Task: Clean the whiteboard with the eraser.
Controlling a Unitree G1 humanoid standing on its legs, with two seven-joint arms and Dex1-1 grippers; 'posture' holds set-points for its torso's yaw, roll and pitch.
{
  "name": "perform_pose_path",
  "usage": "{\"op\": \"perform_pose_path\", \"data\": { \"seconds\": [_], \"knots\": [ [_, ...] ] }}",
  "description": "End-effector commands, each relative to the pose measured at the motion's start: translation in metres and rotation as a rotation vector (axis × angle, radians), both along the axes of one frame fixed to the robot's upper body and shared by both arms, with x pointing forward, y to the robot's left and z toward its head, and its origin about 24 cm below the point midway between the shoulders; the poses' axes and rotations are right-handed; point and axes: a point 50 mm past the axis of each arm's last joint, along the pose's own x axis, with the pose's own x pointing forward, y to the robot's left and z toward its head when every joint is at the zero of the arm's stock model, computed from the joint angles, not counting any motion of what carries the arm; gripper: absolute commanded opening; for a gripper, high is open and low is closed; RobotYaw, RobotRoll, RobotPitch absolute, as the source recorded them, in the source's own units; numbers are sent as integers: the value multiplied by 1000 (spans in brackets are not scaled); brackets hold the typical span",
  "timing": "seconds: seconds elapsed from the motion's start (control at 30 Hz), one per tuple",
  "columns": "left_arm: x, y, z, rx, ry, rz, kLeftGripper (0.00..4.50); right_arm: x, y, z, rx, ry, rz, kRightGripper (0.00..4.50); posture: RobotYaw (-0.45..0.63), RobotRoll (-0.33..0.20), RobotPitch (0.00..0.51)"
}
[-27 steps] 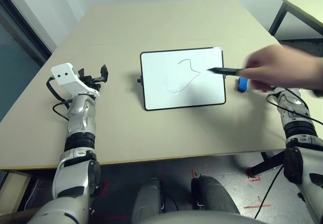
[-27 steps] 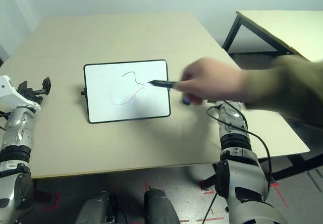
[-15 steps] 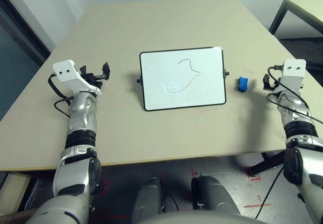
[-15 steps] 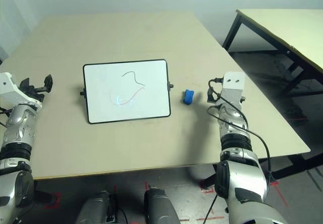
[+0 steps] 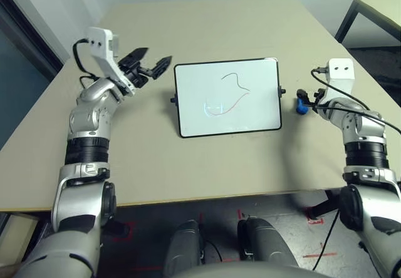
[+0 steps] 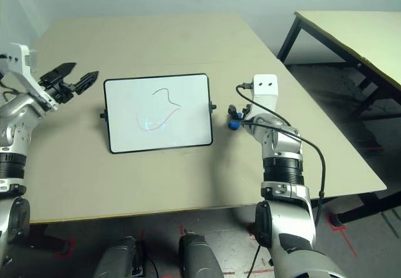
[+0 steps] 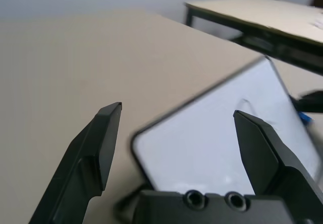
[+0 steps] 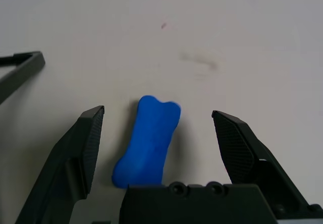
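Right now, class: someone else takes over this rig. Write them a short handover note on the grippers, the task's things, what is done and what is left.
Left gripper: open, raised beside the whiteboard's left edge, holding nothing.
Right gripper: open, fingers either side of the blue eraser, not gripping it.
Eraser lies on the table, right of the whiteboard.
Done: nothing erased; the scribble remains.
Left: grip the eraser, wipe the board.

Lighting is even, diffuse and overhead; shadows on the table (image 5: 207, 34) are soft and faint. A small glare spot sits on the whiteboard (image 5: 227, 96). The left wrist view shows motion blur on the board. The eraser (image 8: 147, 141) appears sharp.
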Motion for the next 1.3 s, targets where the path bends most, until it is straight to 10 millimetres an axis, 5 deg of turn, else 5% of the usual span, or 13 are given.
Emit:
{"op": "perform_pose_path", "data": {
  "seconds": [0.03,0.17,0.27,0.5,0.63,0.8,0.97,1.13,1.3],
  "knots": [
    [2,-16,1,17,18,-70,4500,4,4,-7,-9,31,14,4462,-99,0,61],
    [4,-30,0,4,15,-106,4500,7,4,-11,-25,52,18,4462,-87,0,54],
    [5,-38,-3,-15,21,-124,4500,8,4,-14,-32,69,12,3911,-85,0,53],
    [5,-31,-6,-9,27,-104,4500,5,3,-13,-41,84,13,1523,-89,0,54],
    [5,-27,-6,-5,27,-95,4500,3,1,-5,-82,56,26,581,-94,0,53],
    [2,-22,-10,44,62,-113,4500,6,9,48,-162,-105,168,533,-116,0,53],
    [0,-20,-12,93,70,-126,4500,0,52,87,-263,-191,489,533,-121,0,54],
    [-2,-21,-10,99,68,-137,4500,-9,90,83,-288,-155,692,528,-108,0,58],
    [-7,-23,-8,104,66,-143,4500,-9,112,45,-319,-50,774,527,-86,0,62]
  ]
}}
